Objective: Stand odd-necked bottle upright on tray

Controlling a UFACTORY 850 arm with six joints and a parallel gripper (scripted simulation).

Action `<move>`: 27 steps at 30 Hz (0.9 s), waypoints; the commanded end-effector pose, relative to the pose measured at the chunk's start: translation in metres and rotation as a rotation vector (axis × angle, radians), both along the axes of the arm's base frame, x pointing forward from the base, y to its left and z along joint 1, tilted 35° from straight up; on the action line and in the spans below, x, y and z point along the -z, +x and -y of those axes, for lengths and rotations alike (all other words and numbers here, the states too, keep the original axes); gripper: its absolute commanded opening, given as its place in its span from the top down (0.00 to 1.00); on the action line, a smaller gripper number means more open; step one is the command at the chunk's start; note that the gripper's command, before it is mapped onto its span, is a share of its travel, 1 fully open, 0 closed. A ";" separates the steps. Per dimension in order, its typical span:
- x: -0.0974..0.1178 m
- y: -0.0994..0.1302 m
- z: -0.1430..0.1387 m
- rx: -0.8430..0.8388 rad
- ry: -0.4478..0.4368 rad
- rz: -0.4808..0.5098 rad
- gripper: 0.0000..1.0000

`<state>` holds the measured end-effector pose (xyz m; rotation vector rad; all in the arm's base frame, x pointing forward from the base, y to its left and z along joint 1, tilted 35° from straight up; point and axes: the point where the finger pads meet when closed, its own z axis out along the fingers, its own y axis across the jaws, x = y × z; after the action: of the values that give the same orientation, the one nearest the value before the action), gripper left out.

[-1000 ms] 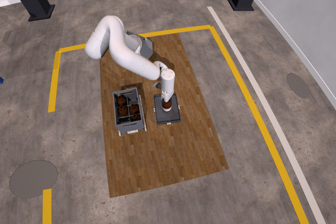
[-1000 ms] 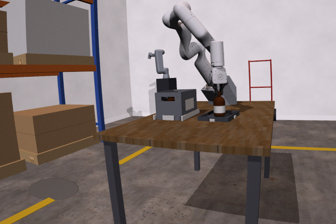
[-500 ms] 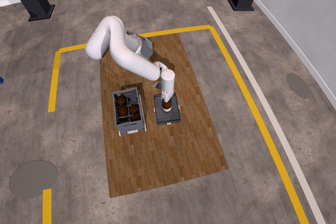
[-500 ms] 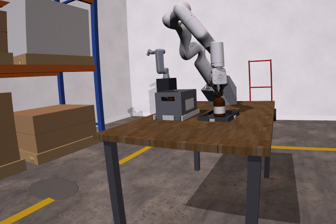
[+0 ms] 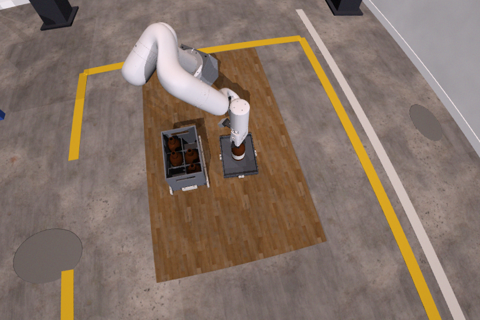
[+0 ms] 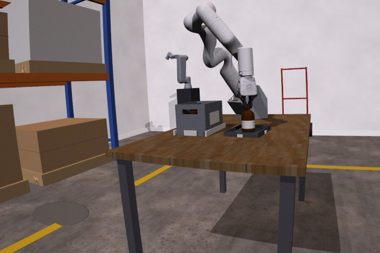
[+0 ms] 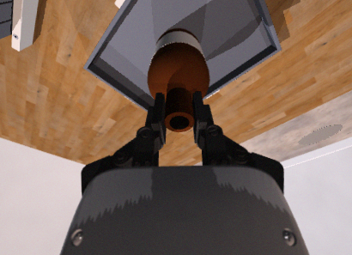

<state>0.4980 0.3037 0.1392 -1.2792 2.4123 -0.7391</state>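
My gripper (image 5: 237,144) (image 6: 247,105) (image 7: 179,103) points down and is shut on the neck of a brown bottle with a white label (image 5: 238,150) (image 6: 248,124) (image 7: 179,72). The bottle is upright over the middle of the dark tray (image 5: 230,169) (image 6: 232,133) (image 7: 232,12); its base is at the tray floor or barely above it, I cannot tell which. The grey crate (image 5: 186,182) (image 6: 190,123) stands level to the left of the tray. Several brown bottles (image 5: 173,144) (image 5: 176,158) (image 5: 191,156) stand in its compartments. The back right and front left compartments look empty.
White guide strips (image 5: 204,165) (image 6: 215,129) run beside the crate's base, between it and the tray. Small white blocks (image 5: 240,176) (image 6: 240,135) sit at the tray's edges. The crate walls rise higher than the tray rim. All of it is on the wooden table (image 5: 232,223) (image 6: 214,149).
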 end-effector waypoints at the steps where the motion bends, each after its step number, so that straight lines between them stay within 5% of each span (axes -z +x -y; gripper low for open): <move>1: -0.001 0.000 -0.001 -0.001 0.001 0.001 1.00; 5: -0.001 0.000 -0.001 -0.001 0.001 0.001 1.00; 6: -0.001 0.000 -0.001 -0.001 0.001 0.001 0.00; 27: -0.001 0.000 -0.001 -0.001 0.001 0.001 0.00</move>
<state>0.4981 0.3037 0.1392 -1.2792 2.4122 -0.7391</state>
